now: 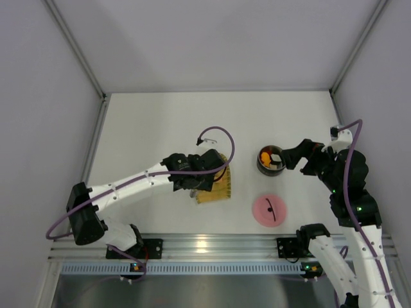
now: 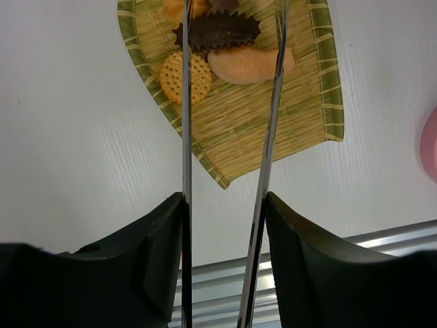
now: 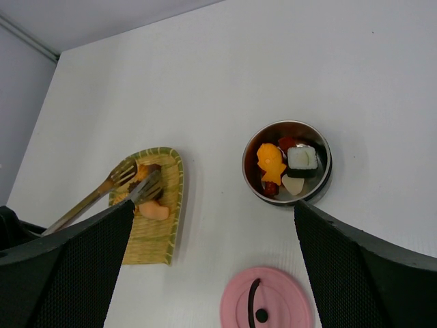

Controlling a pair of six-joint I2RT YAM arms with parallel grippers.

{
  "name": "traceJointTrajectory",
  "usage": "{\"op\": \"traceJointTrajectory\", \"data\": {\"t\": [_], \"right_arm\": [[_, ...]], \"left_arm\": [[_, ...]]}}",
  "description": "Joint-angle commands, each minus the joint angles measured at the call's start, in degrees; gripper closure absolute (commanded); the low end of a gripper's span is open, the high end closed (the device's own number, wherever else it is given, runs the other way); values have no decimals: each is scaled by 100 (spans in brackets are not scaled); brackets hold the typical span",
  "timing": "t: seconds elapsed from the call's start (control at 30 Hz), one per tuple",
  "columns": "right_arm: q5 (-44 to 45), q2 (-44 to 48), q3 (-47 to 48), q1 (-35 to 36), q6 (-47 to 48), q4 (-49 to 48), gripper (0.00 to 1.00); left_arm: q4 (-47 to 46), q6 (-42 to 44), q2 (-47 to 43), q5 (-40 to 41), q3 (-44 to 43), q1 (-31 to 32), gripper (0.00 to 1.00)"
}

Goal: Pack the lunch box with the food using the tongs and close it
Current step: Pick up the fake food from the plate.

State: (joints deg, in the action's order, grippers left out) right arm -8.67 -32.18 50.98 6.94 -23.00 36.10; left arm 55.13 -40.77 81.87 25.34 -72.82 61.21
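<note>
While the left gripper [image 2: 224, 212] holds the tongs [image 2: 186, 123], tips apart astride a brown food piece [image 2: 218, 31], the picking step needs a pinch, then a carry to the lunch box [image 3: 249, 164].

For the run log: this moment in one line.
left gripper holds tongs over tray | right gripper open | lunch box part-filled | lid off

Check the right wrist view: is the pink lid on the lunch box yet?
No, the pink lid lies flat on the table, apart from the open lunch box with food showing inside.
</note>
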Motion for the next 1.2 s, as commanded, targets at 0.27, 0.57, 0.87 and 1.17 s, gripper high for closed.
{"op": "traceJointTrajectory", "data": {"t": [0.27,0.57,0.87,1.17], "right_arm": [[-12,72,105,-61,59,-103,1],[-3,81,79,-61,59,-94,1],[-3,90,43,-61,59,-103,1],[5,125,17,-61,33,-103,0]], "left_arm": [[-565,96,198,15,-40,-162,49],[-556,35,277,14,13,-224,51],[-591,-44,216,-65,224,-276,51],[-785,60,189,-284,356,-276,57]]}}
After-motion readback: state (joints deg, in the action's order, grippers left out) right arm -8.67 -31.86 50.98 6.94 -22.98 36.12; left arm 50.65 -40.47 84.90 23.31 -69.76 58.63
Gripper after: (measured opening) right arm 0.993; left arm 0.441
